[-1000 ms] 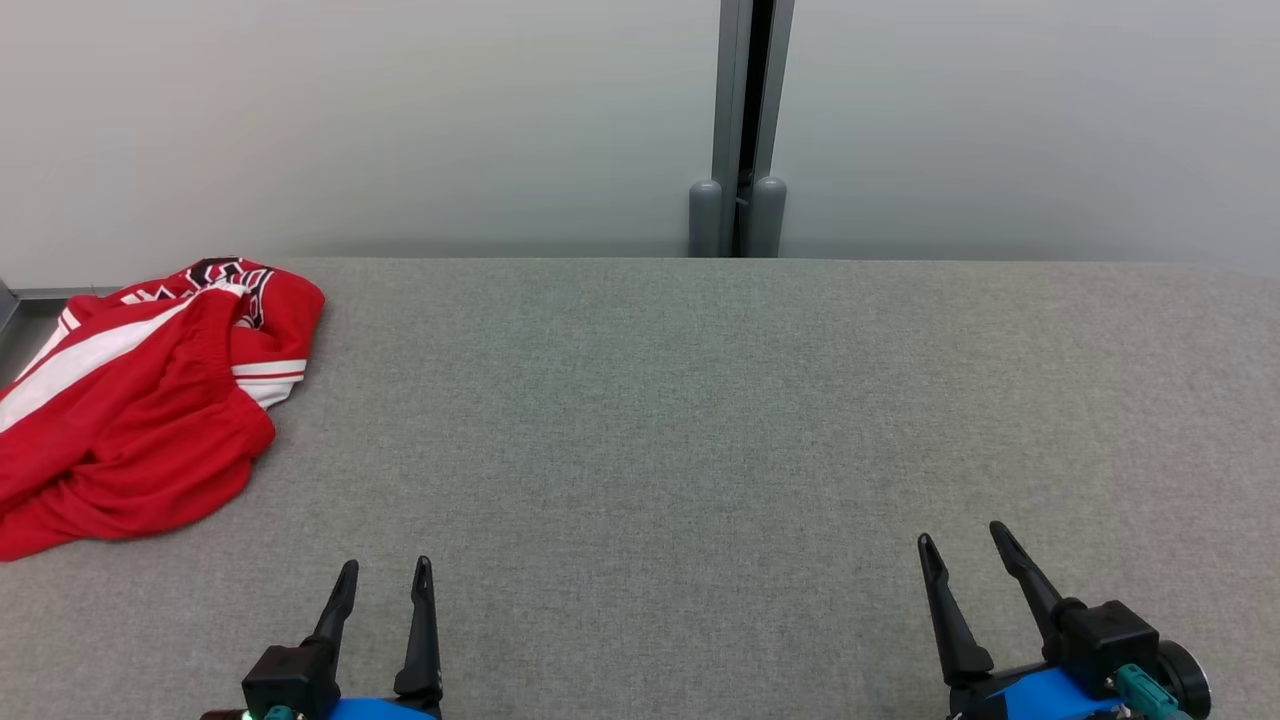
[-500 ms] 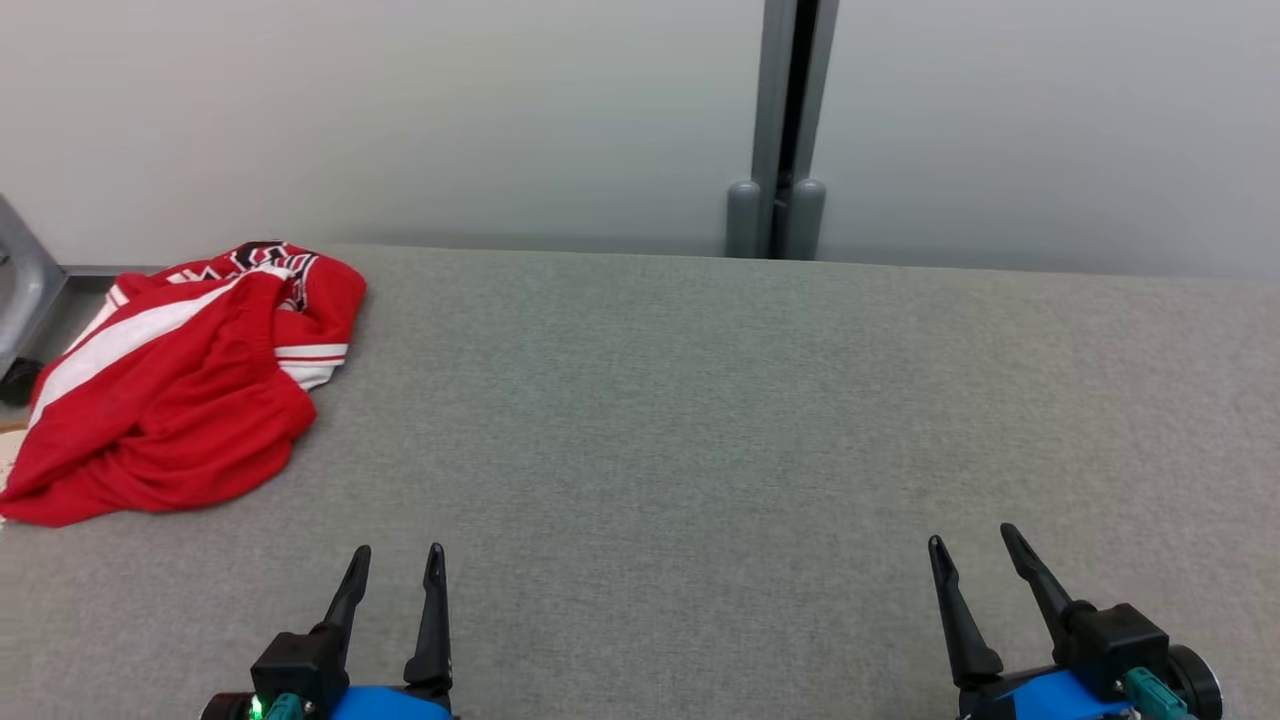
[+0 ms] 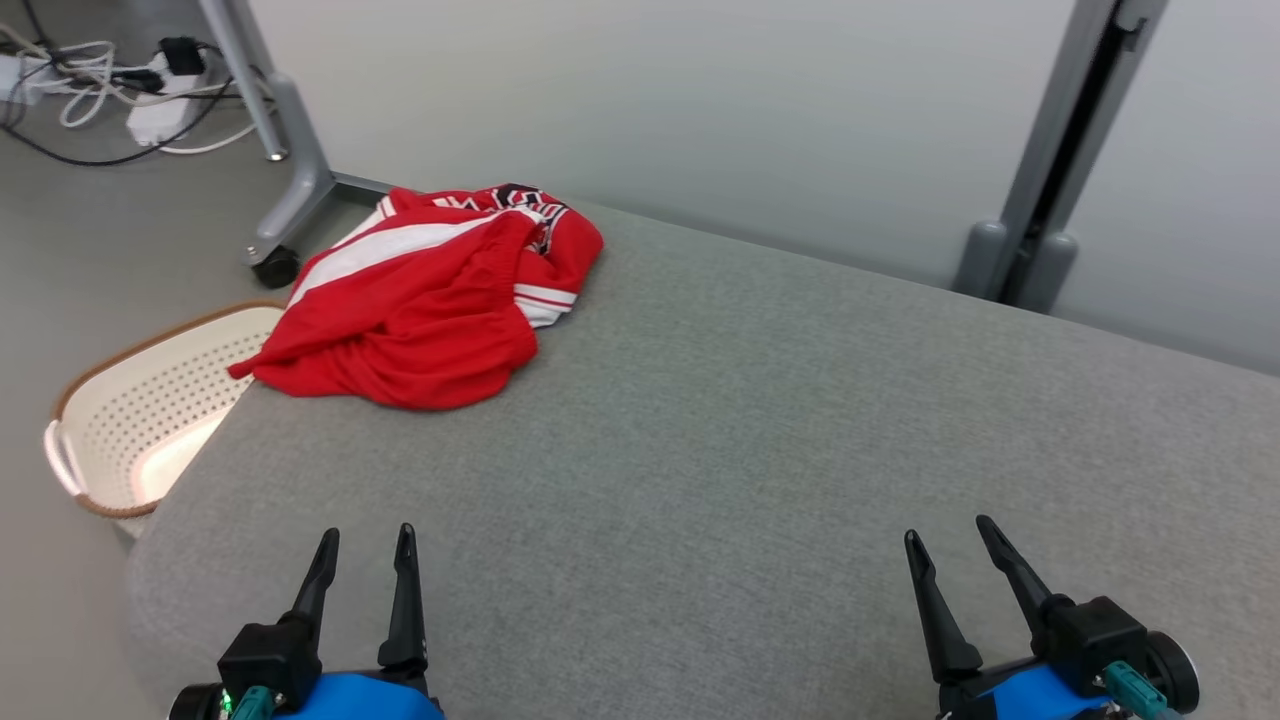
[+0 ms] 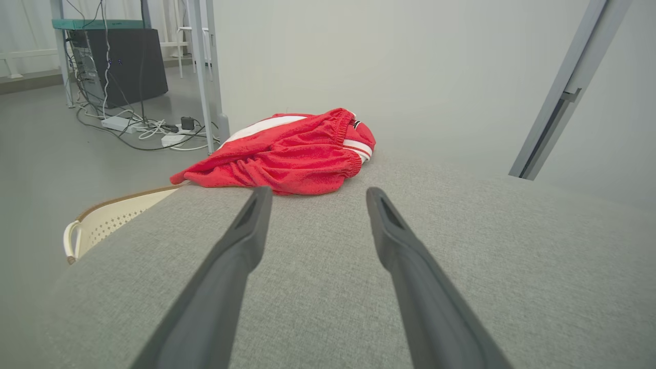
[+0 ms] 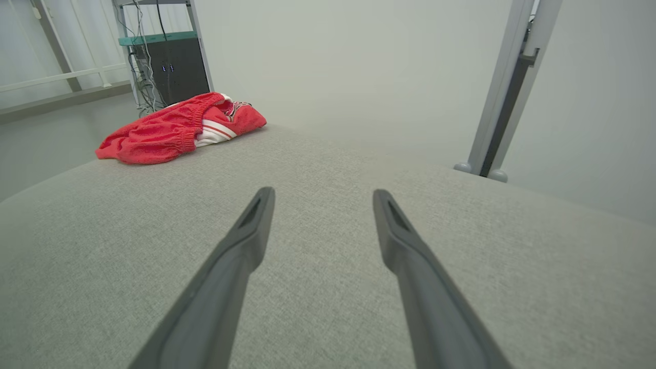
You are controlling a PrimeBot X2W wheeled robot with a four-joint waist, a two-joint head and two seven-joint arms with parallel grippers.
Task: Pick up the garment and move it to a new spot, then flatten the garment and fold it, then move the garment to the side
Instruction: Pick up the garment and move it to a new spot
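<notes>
Head and wrist views. The red garment [image 3: 420, 310] lies crumpled in 1 loose heap on the far left corner of the grey fabric-covered table [image 3: 750, 420], with 1 tip of cloth hanging over the table's left edge. It shows a broad white stripe, a gathered elastic band, narrower white-and-red banding at 1 hem, and a small black-and-white patterned patch toward the table's far edge. The left gripper [image 3: 367, 532] hovers over the near left part of the table, its 2 dark fingers [image 4: 230, 266] spread apart, empty, and pointing across the table toward the garment, well apart from it. The right gripper [image 3: 947, 529] hovers over the near right part of the table, likewise spread and empty, angled slightly toward the table's left. A perforated cream basket [image 3: 150, 400] stands on the floor beside the table's left edge.
</notes>
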